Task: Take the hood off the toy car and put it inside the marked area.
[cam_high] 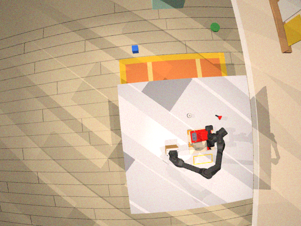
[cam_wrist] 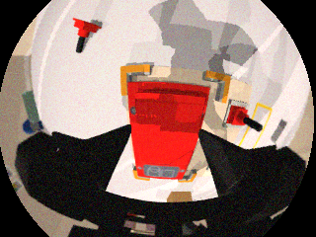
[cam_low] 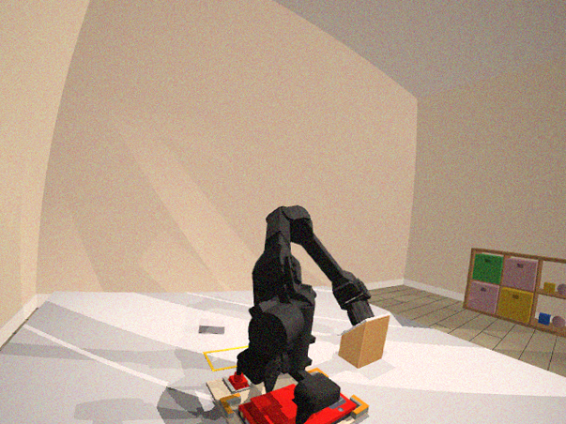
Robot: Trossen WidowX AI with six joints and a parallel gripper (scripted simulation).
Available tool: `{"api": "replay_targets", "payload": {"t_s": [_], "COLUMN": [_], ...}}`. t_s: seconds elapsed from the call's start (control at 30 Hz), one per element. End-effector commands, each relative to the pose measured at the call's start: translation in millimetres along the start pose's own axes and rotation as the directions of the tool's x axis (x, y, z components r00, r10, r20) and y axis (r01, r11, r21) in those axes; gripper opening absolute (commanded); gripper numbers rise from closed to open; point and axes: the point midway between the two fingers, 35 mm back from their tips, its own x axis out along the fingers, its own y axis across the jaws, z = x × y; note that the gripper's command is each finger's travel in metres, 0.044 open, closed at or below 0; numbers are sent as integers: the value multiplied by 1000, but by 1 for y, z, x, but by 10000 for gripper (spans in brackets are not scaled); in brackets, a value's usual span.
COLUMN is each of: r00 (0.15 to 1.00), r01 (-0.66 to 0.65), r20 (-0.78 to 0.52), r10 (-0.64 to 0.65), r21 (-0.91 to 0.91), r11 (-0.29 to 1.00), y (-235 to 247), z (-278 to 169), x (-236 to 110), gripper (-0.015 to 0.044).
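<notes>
The red toy car (cam_high: 198, 136) (cam_low: 274, 411) (cam_wrist: 165, 125) sits on a tan board (cam_high: 198, 149) with orange corners, on the white table. Its hood is part of the red body, and I cannot make out the hood's edges. My gripper (cam_high: 209, 135) (cam_low: 307, 392) (cam_wrist: 165, 129) is open and hangs just above the car's end, with a dark finger on either side of the body in the wrist view. Nothing is between the fingers. The marked area is a yellow outline (cam_high: 202, 154) (cam_low: 213, 360) (cam_wrist: 263, 107) on the table just beside the board.
A tan box (cam_high: 171, 147) (cam_low: 364, 341) stands by the arm's base. A red peg with a black handle (cam_high: 219, 117) (cam_wrist: 82, 27) and a small white ring (cam_high: 189, 115) lie on the table. A second red peg (cam_low: 238, 380) (cam_wrist: 236, 117) sits on the board.
</notes>
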Motion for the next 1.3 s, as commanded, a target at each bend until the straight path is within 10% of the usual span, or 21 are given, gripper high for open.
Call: {"api": "replay_targets", "payload": {"t_s": [0.0, 0.27, 0.7, 1.03, 1.27], "r00": [1000, 1000, 1000, 1000, 1000], "r01": [7, 7, 1, 0, 0], "r20": [-6, -6, -1, -1, -1], "r10": [-7, -7, -1, 0, 0], "r21": [-8, -8, 0, 0, 0], "r11": [1000, 1000, 1000, 1000, 1000], "y": [-1, -1, 0, 0, 0], "z": [-3, -3, 0, 0, 0], "x": [4, 7, 4, -1, -5], "gripper": [440, 440, 275, 12, 0]}}
